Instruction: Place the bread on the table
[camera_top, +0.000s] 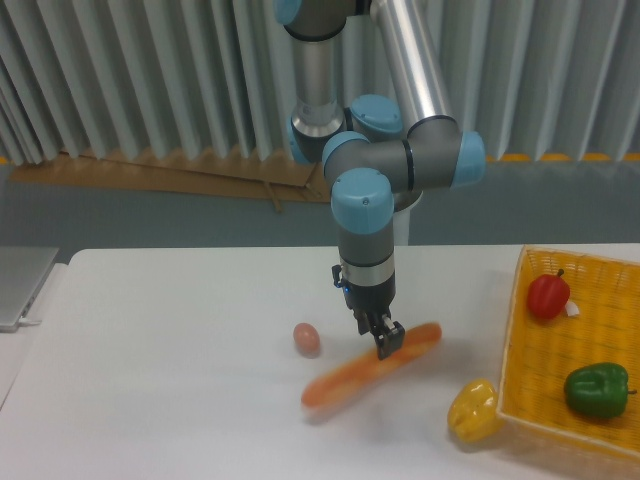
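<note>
White table (160, 400), ribbed wall behind. Gripper (386, 345) fingers are at the bread (370, 366) near its right third, low over the table centre, blurred. Best waiting until it rests flat before moving on, avoiding egg (306, 338) and yellow pepper (472, 411).

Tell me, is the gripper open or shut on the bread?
Cannot tell: the gripper sits at the blurred bread.

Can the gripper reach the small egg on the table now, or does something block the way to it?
Probably yes. The egg lies in the open on the table, with nothing over or around it, though whether the gripper is holding the bread can't be told.
</note>
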